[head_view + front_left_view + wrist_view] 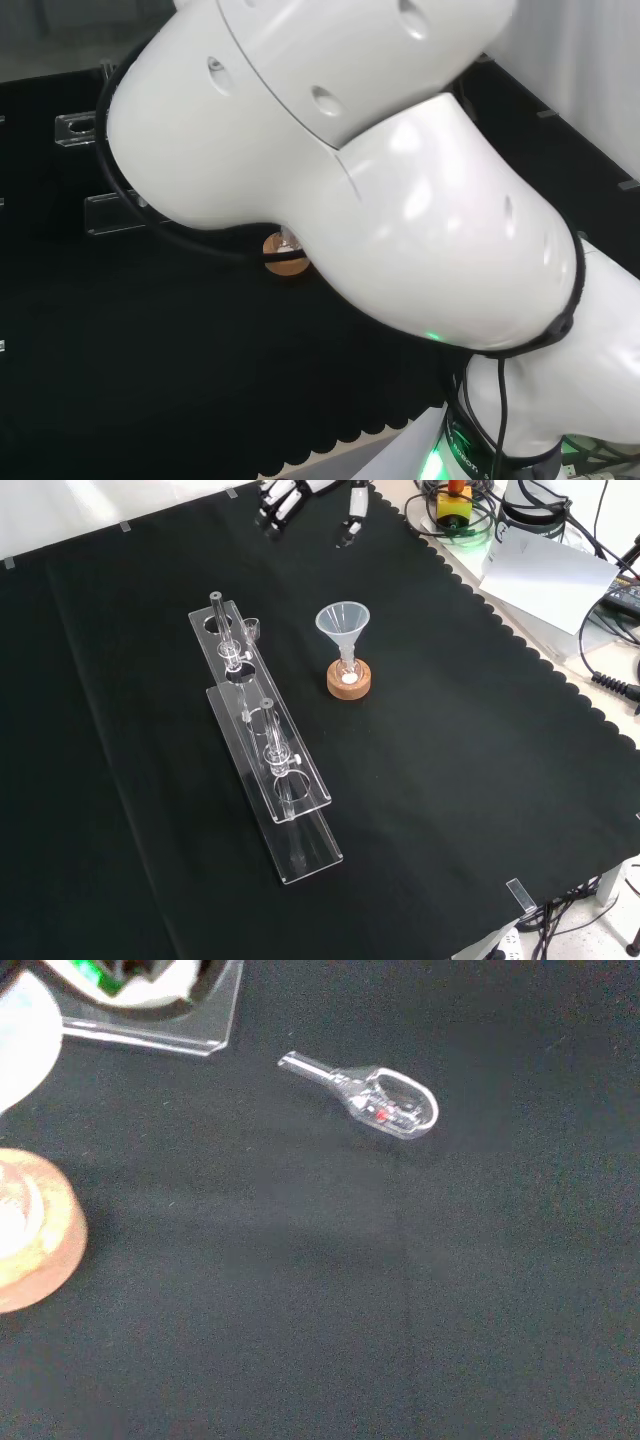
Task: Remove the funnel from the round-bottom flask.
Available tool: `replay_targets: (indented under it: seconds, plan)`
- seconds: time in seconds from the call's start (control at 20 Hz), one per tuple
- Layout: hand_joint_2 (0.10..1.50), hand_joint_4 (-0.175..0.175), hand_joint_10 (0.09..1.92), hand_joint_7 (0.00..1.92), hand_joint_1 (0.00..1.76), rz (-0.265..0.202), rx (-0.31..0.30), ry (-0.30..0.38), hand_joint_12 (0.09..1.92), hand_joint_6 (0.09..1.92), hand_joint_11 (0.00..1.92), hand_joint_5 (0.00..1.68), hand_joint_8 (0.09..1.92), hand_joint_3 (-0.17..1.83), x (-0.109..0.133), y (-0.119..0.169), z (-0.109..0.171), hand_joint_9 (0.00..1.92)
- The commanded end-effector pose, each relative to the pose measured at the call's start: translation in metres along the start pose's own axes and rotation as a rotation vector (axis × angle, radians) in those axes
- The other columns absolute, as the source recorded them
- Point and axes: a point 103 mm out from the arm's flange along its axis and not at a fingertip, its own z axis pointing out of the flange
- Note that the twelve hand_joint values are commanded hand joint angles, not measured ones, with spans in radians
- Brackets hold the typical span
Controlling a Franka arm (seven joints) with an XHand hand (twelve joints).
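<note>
The desk (480, 810) lies under black cloth. One clear rack stands along the left in the front view. To its right, a funnel (343, 624) sits upright in the small flask (347, 667) on its cork ring (350, 683). The hand (285, 498) hangs at the top edge, well apart from it, fingers relaxed and holding nothing. A tiny clear scoop (385, 1103) lies on the cloth.

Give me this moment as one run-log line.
stage: before grasp | hand: at far cloth edge, holding nothing | funnel: upright in flask on cork ring | contact: none
</note>
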Motion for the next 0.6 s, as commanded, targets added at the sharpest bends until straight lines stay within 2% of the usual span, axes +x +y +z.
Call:
replay_targets:
  seconds: [0.05,0.35,0.6]
  plan:
    - [0.60,-0.063,0.66,0.16,0.72,-0.034,0.073,0.049,1.41,0.09,0.33,0.31,0.67,0.57,0.016,-0.023,0.006,0.45]
    - [0.58,-0.064,0.66,0.15,0.64,-0.091,0.119,0.080,1.41,0.09,0.41,0.20,0.67,0.56,0.036,-0.027,0.003,0.46]
    - [0.61,-0.061,0.72,0.06,0.60,-0.111,0.131,0.111,1.41,0.09,0.43,0.12,0.66,0.45,0.046,-0.026,0.005,0.35]
